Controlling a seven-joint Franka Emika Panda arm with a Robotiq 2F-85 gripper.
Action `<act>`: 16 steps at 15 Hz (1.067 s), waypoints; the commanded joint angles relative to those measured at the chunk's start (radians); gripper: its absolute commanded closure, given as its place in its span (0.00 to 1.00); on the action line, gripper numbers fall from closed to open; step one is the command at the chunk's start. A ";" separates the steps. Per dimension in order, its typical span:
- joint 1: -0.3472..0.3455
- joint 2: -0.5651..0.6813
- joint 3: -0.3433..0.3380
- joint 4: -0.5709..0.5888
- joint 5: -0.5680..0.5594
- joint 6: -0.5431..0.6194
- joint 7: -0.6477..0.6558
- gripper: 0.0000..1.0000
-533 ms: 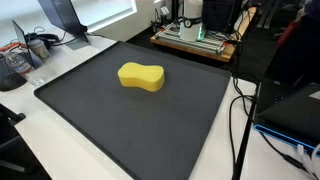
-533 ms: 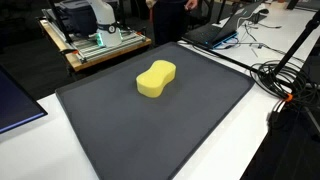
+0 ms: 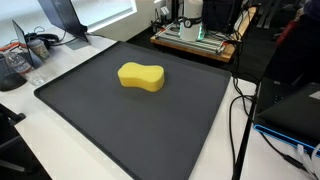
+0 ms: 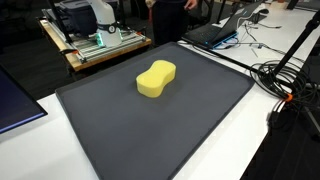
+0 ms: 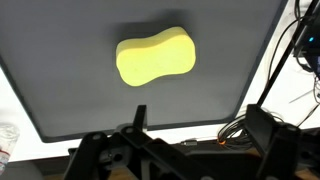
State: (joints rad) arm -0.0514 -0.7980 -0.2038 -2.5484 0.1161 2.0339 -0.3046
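A yellow peanut-shaped sponge [image 3: 141, 77] lies flat on a large dark grey mat [image 3: 150, 125], toward its far half; it shows in both exterior views [image 4: 155, 79]. In the wrist view the sponge [image 5: 155, 57] lies on the mat [image 5: 60, 100] well ahead of my gripper [image 5: 200, 125]. The two fingers are spread wide apart with nothing between them. The gripper hangs high over the mat's edge and touches nothing. Only the arm's base, not the gripper, shows in the exterior views.
The mat lies on a white table [image 4: 250, 130]. Black cables [image 4: 285, 80] run along one side of it. A wooden cart with equipment [image 3: 195, 35] stands behind the table. A laptop [image 4: 215, 33] and desk clutter [image 3: 25, 55] sit near the mat's corners.
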 commanded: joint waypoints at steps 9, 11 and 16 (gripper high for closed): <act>0.006 0.000 -0.005 0.002 -0.005 -0.001 0.004 0.00; 0.006 0.000 -0.005 0.002 -0.005 -0.001 0.004 0.00; 0.042 -0.006 0.002 0.016 0.014 -0.035 -0.016 0.00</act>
State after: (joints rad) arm -0.0455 -0.7981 -0.2021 -2.5484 0.1165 2.0337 -0.3056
